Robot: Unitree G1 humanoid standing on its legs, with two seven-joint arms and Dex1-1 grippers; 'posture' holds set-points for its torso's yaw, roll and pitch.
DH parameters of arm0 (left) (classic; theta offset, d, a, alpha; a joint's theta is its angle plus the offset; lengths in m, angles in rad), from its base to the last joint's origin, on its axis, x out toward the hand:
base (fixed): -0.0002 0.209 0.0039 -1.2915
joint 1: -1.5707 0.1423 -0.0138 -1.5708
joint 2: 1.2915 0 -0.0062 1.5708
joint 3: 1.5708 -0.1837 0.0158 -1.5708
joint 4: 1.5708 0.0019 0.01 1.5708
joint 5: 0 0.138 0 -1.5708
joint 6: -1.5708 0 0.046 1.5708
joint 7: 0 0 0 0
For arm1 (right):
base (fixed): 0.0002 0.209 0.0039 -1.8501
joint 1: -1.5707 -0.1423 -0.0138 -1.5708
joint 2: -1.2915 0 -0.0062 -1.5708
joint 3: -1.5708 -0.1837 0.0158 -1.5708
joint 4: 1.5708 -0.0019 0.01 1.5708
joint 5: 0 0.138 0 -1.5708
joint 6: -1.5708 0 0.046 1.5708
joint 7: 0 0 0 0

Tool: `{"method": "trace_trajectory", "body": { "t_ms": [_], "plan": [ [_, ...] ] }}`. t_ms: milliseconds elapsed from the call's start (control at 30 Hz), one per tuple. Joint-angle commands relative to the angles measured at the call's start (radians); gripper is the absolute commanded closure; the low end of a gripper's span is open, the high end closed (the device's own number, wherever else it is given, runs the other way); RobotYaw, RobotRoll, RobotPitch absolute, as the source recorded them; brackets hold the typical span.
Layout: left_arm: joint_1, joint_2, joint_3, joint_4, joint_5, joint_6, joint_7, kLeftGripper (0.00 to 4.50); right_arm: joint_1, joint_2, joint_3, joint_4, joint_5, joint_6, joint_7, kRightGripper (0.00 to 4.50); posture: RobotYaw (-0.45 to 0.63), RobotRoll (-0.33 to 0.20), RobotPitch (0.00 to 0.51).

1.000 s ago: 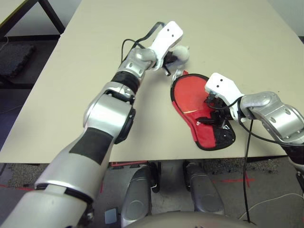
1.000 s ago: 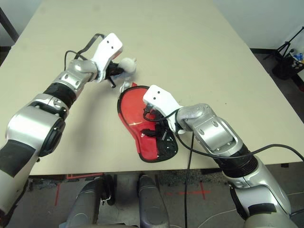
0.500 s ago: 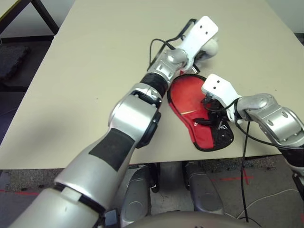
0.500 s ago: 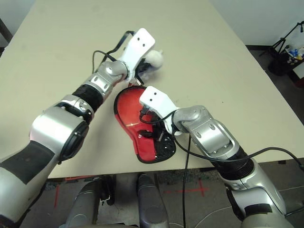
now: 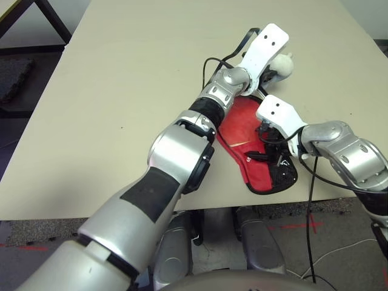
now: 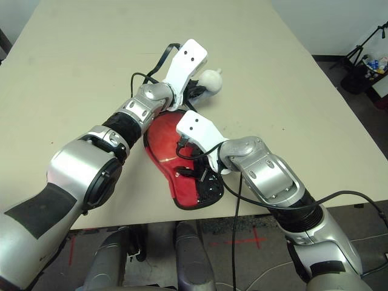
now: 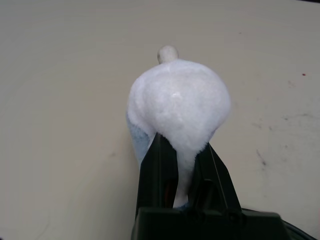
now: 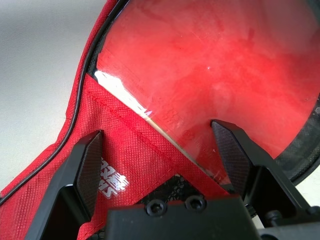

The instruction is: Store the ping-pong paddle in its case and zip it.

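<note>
The red case (image 5: 262, 176) lies open near the table's front edge. In it rests the ping-pong paddle (image 5: 237, 128), its red face up (image 8: 210, 65) and its handle hidden. A red fabric flap of the case (image 8: 125, 150) with white lettering covers the paddle's lower part. My right gripper (image 5: 265, 144) hovers open just over that flap, its fingers (image 8: 87, 165) wide apart with nothing between them. My left gripper (image 6: 197, 91) reaches past the case's far end and is shut on a fluffy white ball (image 7: 177, 100), also seen beyond the case (image 6: 210, 80).
The beige table (image 5: 121, 91) stretches wide to the left and far side. The case sits close to the table's front edge (image 5: 230, 203). A black stand (image 6: 364, 60) is on the floor off the table's right side.
My left gripper has carried the fluffy white ball from the case's far-left side across to its far-right side. The right gripper has stayed over the case. The camera has shifted a little.
</note>
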Motion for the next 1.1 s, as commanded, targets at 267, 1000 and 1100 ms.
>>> {"method": "trace_trajectory", "body": {
  "t_ms": [267, 1000, 1100],
  "plan": [
    [0.029, -0.091, -0.009, -0.017, -0.021, 0.032, -0.156, 4.34, 0.04, 0.023, 0.079, 0.092, 0.01, 0.013, 0.023, 0.0, -0.2, 0.0, 0.276],
    [-0.042, 0.264, 0.014, -0.089, -0.062, 0.028, -0.453, 0.01, -0.007, 0.036, 0.082, 0.209, -0.035, -0.081, 0.065, 0.0, -0.1, 0.0, 0.233],
    [-0.028, 0.302, -0.01, -0.114, -0.061, 0.039, -0.546, 0.01, -0.014, 0.04, 0.08, 0.223, -0.042, -0.089, 0.072, 0.0, -0.1, 0.0, 0.23]
  ]
}}
